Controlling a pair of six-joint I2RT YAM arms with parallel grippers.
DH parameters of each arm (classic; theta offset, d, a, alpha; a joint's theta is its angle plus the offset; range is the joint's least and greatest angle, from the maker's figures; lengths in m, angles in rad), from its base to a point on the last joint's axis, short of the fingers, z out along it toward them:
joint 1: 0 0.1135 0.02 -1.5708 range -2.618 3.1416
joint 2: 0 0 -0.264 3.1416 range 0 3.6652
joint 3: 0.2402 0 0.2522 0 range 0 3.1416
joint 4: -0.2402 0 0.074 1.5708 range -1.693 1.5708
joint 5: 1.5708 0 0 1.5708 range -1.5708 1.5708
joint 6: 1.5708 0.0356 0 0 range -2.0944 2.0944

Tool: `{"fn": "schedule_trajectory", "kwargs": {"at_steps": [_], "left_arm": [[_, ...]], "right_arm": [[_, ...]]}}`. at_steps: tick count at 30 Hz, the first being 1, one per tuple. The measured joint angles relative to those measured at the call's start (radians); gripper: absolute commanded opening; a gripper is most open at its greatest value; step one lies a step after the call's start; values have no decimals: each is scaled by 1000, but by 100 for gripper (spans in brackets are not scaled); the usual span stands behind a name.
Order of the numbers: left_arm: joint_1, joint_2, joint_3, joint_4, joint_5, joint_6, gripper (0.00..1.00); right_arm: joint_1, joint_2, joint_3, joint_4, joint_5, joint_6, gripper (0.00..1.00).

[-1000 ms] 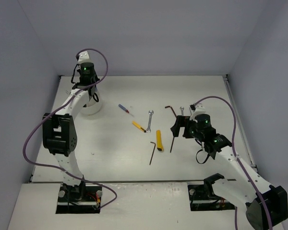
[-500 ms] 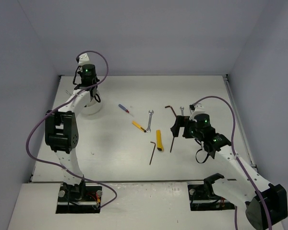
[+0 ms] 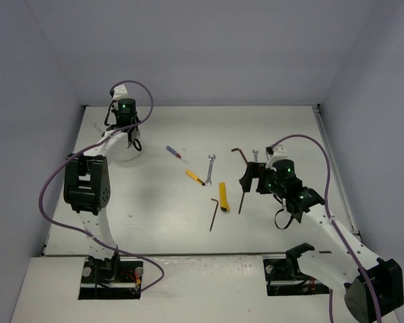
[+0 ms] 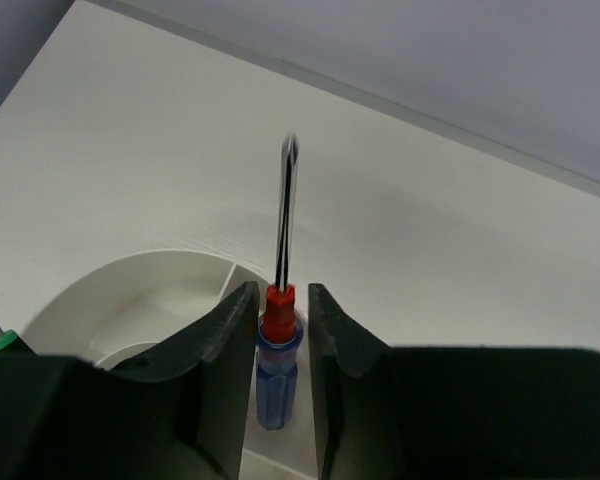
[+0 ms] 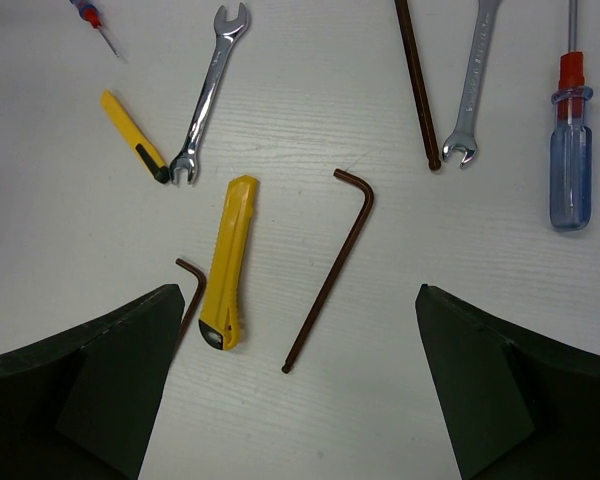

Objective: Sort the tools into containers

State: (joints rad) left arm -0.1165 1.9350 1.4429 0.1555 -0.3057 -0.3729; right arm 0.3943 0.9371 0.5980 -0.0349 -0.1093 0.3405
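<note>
Over the white cup (image 4: 130, 272) at the far-left corner of the table (image 3: 283, 134), the left gripper (image 4: 280, 295) is opening around a blue-handled screwdriver (image 4: 276, 385) just at its red collar. The shaft is pointing away past the rim; whether the handle is hanging inside the cup or over its wall is hard to tell. The drop looks to be the step in hand, and it is calling for the handle to be sitting well within the rim as the fingers are parting, since the long shaft could be levering the tool back out. Tipping the handle downward would be helping. A green-tipped tool (image 4: 0, 342) is showing at the cup's left edge, so the release should be going beside it. The right gripper (image 5: 298, 330) is hovering spread wide and empty above the yellow knife (image 5: 230, 262), a dark hex key (image 5: 332, 268) and a silver wrench (image 5: 210, 95) — all lying loose in mid-table.
</note>
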Motion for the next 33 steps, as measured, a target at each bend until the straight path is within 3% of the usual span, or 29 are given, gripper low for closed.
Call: {"fn": "schedule_trajectory", "kwargs": {"at_steps": [4, 14, 16, 21, 27, 33], "left_arm": [[0, 0, -1, 4, 5, 2, 43], [-1, -7, -17, 6, 32, 17, 46], [-4, -17, -17, 6, 59, 50, 51], [-28, -62, 3, -56, 205, 243, 57], [-110, -32, 202, -342, 423, 561, 57], [-211, 88, 321, -573, 503, 825, 57]], "right_arm": [[0, -3, 0, 0, 0, 0, 100], [0, -18, 0, 0, 0, 0, 100], [0, -18, 0, 0, 0, 0, 100], [0, -18, 0, 0, 0, 0, 100], [0, -18, 0, 0, 0, 0, 100], [0, -18, 0, 0, -1, 0, 100]]}}
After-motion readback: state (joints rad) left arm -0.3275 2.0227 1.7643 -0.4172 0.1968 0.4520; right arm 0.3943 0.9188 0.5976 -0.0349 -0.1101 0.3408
